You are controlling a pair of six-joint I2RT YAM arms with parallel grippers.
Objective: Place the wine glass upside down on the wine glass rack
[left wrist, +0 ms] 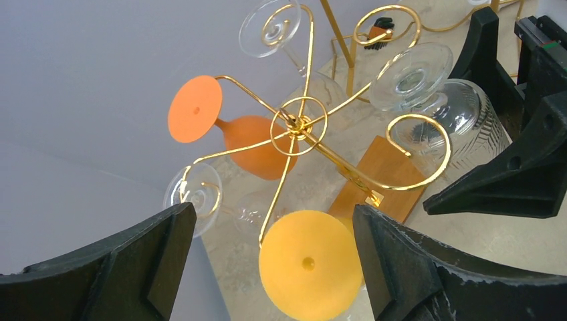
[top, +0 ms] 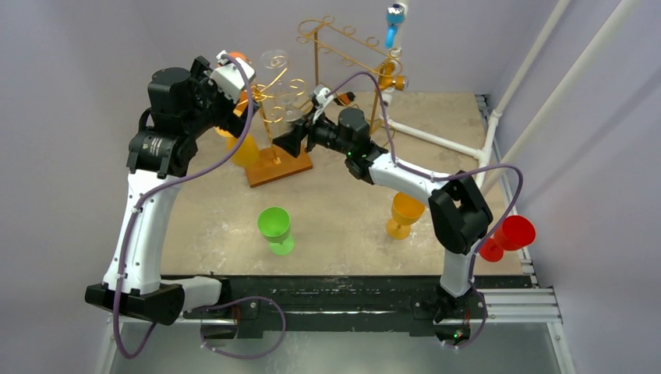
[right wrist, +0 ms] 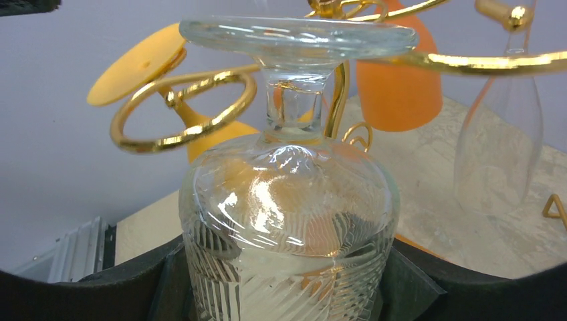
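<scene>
Starting nearest, we count three goblets standing well apart: green (top: 275,228), yellow (top: 405,214), and red (top: 510,236) at the table's (top: 343,253) right edge. Farther back, our right gripper (top: 298,128) clasps the inverted wine glass (right wrist: 287,200), foot up among the rack's (left wrist: 299,124) gold arms beside four hung glasses. Our left gripper (left wrist: 271,221) hovers above, jaws spread and empty.

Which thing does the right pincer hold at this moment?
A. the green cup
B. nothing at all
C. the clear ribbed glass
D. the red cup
C: in the right wrist view the right pincer grips the clear ribbed glass, which is upside down with its foot up at the gold rack.
</scene>
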